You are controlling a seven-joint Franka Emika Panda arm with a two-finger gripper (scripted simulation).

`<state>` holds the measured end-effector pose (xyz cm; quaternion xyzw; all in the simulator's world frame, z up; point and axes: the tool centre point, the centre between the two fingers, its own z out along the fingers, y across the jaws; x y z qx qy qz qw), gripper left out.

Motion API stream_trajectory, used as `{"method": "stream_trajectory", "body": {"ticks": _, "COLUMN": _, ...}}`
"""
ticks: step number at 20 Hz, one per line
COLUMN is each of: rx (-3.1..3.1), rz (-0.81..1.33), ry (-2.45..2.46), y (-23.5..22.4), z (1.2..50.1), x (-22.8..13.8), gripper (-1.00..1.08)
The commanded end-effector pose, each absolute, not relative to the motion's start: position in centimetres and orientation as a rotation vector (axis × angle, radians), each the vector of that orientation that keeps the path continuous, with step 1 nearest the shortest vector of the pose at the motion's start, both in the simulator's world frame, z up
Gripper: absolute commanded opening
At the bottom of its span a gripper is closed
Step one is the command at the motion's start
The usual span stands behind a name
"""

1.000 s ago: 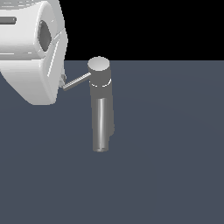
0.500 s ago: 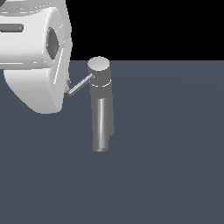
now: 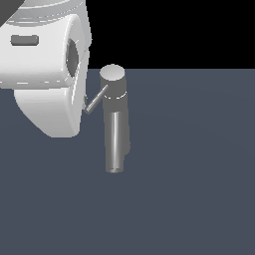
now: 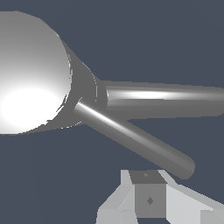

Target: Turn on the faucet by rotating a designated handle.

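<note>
Claw is parked right by the far end of the handle, though honestly I can't tell how wide it's open or whether it has hold of anything, since only one finger shows up in the wrist view. That thin rod sticks out of the faucet just under its round cap, slanting down toward the exterior view's left. Faucet stands on the dark grey desk, spout pointing at the camera.

grey faucet, white hand, slate floor
</note>
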<state>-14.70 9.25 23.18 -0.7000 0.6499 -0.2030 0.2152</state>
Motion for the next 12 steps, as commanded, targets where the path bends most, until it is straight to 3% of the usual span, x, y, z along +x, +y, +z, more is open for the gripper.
{"method": "stream_trajectory", "body": {"ticks": 1, "rx": -1.928, "rz": -0.563, "ry": 1.827, "y": 8.12, "z": 22.73, "x": -15.07, "gripper": -1.0}}
{"method": "stream_trajectory", "body": {"ticks": 12, "rx": -1.931, "rz": -0.567, "ry": 1.812, "y": 7.6, "z": 22.61, "x": -15.45, "gripper": -1.0}}
